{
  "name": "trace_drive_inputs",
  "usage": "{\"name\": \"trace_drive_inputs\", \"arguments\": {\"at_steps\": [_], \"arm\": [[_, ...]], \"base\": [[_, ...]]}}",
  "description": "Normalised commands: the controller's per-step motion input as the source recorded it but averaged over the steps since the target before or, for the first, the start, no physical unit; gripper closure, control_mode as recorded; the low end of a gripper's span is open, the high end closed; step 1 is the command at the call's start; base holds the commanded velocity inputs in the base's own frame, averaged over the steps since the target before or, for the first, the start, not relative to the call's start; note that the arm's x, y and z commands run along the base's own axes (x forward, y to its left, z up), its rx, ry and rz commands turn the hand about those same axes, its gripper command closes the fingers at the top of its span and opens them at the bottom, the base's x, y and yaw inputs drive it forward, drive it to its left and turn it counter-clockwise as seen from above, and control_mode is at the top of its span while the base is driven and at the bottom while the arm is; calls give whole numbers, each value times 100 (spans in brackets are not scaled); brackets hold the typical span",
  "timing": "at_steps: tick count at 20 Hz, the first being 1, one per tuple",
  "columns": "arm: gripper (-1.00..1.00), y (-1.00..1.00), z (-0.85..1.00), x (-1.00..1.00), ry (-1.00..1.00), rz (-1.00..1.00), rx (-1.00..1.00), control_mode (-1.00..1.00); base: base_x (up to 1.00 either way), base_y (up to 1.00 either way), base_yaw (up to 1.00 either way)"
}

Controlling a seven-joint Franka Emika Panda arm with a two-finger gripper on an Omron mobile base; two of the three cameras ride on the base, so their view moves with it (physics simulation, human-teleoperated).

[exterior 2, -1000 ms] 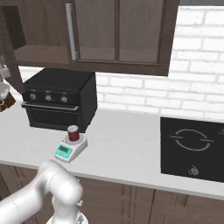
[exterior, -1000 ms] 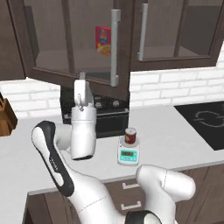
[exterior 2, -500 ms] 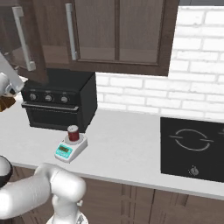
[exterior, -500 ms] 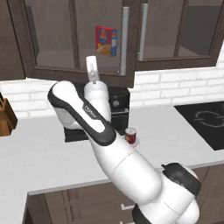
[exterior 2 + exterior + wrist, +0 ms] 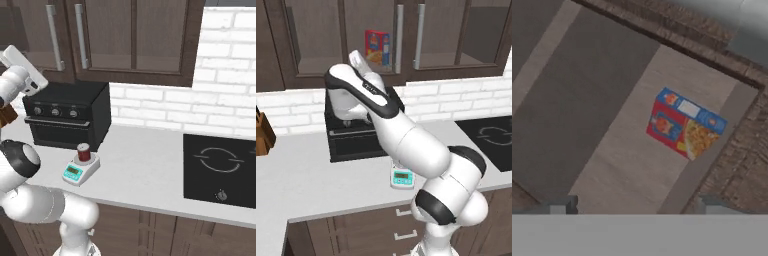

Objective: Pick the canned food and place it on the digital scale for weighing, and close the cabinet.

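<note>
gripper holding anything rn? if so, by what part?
Nothing held. The canned food sits on the digital scale; the fingers are bare, facing the food box.

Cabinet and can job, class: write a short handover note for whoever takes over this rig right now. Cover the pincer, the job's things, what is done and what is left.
Pincer: open, holding nothing, raised in front of the cabinet glass, with the food box seen behind it.
Can: upright on the scale, on the counter before the toaster oven.
Cabinet: both doors look flush in both base views.
Done: can placed for weighing; cabinet appears shut.
Left: check that the left door is fully home, then draw the arm back.
</note>
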Motion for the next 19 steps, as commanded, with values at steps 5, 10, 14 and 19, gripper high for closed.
{"name": "trace_drive_inputs", "arguments": {"at_steps": [5,10,14,19], "arm": [[-100,12,-23,100,0,-49,-26,-100],[-100,0,-4,98,0,-38,-14,-100],[-100,-1,-2,16,-16,-22,-7,-100],[-100,-4,0,0,-15,-16,-1,-100]], "base": [[0,0,0],[0,0,0],[0,0,0],[0,0,0]]}}
